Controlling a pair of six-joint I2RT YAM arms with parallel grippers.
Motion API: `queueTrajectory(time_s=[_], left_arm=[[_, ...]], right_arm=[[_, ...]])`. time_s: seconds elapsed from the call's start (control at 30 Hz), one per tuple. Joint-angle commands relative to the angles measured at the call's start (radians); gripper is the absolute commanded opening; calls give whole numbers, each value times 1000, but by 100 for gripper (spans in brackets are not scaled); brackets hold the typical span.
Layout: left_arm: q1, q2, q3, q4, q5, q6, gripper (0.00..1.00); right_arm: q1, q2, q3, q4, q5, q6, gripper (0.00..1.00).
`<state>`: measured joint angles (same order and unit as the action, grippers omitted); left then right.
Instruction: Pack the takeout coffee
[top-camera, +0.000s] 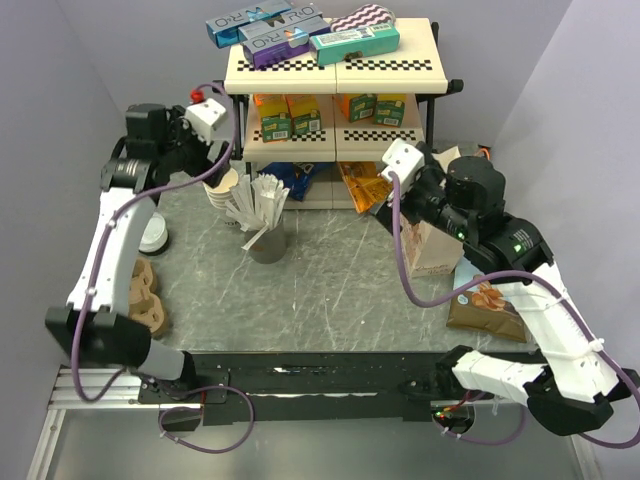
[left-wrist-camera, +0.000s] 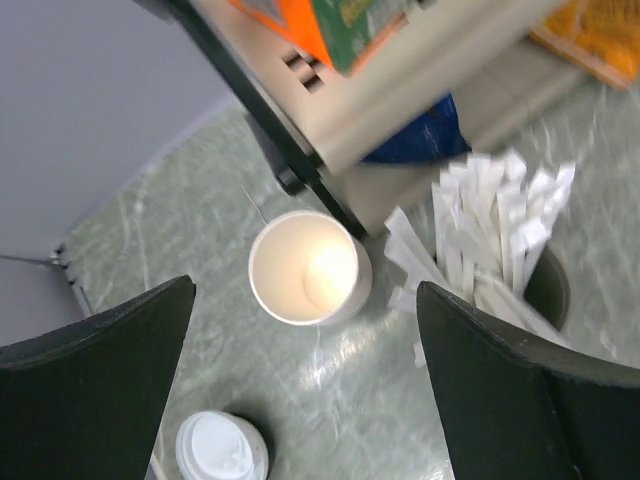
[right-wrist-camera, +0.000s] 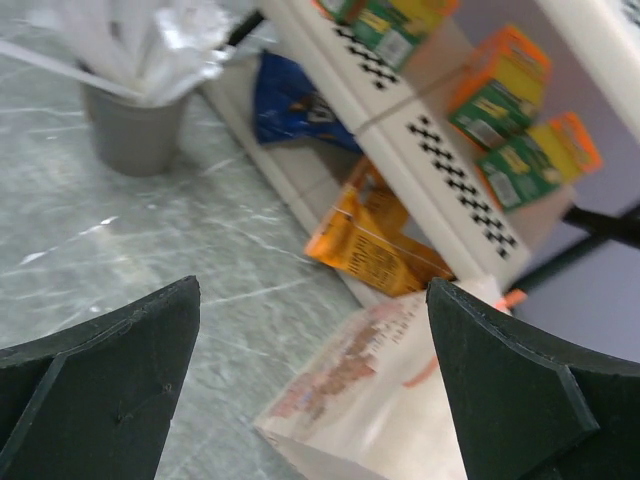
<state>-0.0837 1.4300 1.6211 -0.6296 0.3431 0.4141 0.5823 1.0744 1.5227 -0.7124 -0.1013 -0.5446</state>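
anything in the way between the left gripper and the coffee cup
Nothing visible does. The open left gripper hangs over the white paper cup with clear air between. The black shelf leg stands close beside the cup, and the grey cup of white sticks is off to one side.

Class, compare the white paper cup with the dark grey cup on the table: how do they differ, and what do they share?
The white paper cup is pale and empty; the dark grey cup is crammed with white sticks. The paper cup stands by the shelf's black leg; the grey cup stands further out. Both stand upright, without lids.
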Motion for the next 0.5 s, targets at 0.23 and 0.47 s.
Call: queueTrajectory(time_s=[0.23,0.47], left_arm=[[80,458,521,-600,144,229,71],[180,428,464,-677,266,403,59]], right_arm=[[48,-7,-73,-65,-143,32,98],[50,10,-93,-93,-130,52,98]])
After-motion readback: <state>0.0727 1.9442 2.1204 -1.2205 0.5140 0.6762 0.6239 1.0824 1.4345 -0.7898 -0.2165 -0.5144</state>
